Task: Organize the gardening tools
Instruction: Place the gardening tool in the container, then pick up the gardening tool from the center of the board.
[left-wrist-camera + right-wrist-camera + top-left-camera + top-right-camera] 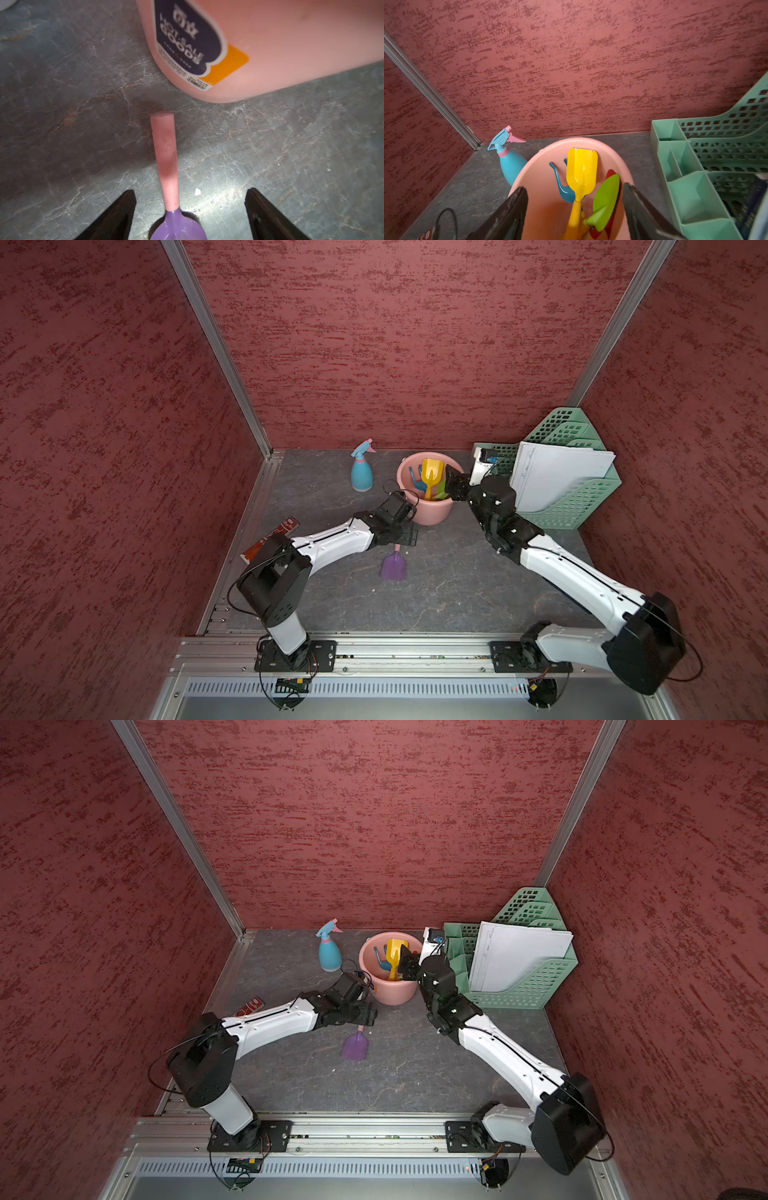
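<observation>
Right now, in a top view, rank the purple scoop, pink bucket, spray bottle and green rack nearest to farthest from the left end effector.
1. purple scoop, directly beneath the left end effector.
2. pink bucket, just beyond.
3. spray bottle, back wall.
4. green rack, right back corner.

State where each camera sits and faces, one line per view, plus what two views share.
Top views: high above the base rail, looking down at the table; left arm and right arm show whole.
Left wrist: on the left arm, looking down between the open jaws of the left gripper at the purple scoop and pink bucket.
Right wrist: on the right arm, looking past the open jaws of the right gripper into the bucket, toward the back wall.
Shared: both wrist views show the bucket.
</observation>
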`<state>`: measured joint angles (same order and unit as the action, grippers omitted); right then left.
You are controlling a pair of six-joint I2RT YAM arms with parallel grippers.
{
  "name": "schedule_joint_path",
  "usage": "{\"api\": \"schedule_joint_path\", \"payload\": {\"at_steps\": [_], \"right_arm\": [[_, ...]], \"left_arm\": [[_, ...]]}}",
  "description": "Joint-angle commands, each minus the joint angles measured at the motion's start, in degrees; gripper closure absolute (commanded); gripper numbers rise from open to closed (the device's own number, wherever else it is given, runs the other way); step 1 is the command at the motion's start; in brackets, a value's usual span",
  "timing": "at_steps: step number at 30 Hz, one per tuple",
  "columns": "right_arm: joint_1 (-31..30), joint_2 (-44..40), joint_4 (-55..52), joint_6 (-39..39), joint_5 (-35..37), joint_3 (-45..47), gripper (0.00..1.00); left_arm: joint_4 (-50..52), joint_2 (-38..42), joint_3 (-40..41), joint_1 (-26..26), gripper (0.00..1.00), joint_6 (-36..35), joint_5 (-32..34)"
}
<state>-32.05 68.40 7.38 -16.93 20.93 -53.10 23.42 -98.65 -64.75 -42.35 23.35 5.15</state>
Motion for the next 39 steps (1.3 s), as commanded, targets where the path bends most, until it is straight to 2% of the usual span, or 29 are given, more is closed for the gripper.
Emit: {"api": "schedule_joint_path", "payload": {"at_steps": [1, 5, 10, 13, 21, 25, 29, 30, 36, 39], "right_arm": [[0.29, -5.77, -5.64, -1.97, 1.84, 2.73, 0.20], [0.24, -12.40, -10.27, -2.60, 1.24, 5.18, 0.19], [0.29, -17.40, -14.08, -4.22, 1.21, 8.48, 0.17], [0.29, -19.34, -14.80, -4.97, 1.74, 10.23, 0.16], [0.24, -19.50, -14.96, -5.13, 1.57, 9.80, 0.16], [0.21, -19.10, -15.07, -5.23, 1.34, 9.31, 0.16], [0.24, -19.32, -15.70, -5.57, 1.02, 9.33, 0.16], [0.22, -19.42, -15.93, -5.65, 0.96, 9.40, 0.16], [0.28, -20.68, -18.68, -6.02, -1.11, 9.82, 0.16], [0.26, -21.11, -20.57, -6.01, -4.64, 10.03, 0.16]], "left_arm": [[2.44, -2.57, -1.73, -0.09, 0.20, 0.87, 3.47], [1.39, -5.21, -2.47, -0.04, 0.21, 1.26, 3.54], [1.61, -8.72, -4.60, 0.25, 0.22, 0.66, 3.98], [2.06, -10.59, -5.72, 0.72, 0.26, 0.52, 3.82], [2.73, -14.09, -6.65, 2.24, 0.47, 0.55, 2.62], [2.77, -15.24, -6.54, 2.58, 0.70, 0.83, 1.77], [3.09, -15.48, -6.19, 2.52, 0.97, 1.44, 1.27], [3.23, -15.37, -5.94, 2.53, 1.00, 1.66, 1.27], [3.60, -11.88, -2.34, 2.46, 1.00, 3.85, 1.21], [2.67, -7.38, 0.76, 2.45, 1.00, 6.12, 1.48]]}}
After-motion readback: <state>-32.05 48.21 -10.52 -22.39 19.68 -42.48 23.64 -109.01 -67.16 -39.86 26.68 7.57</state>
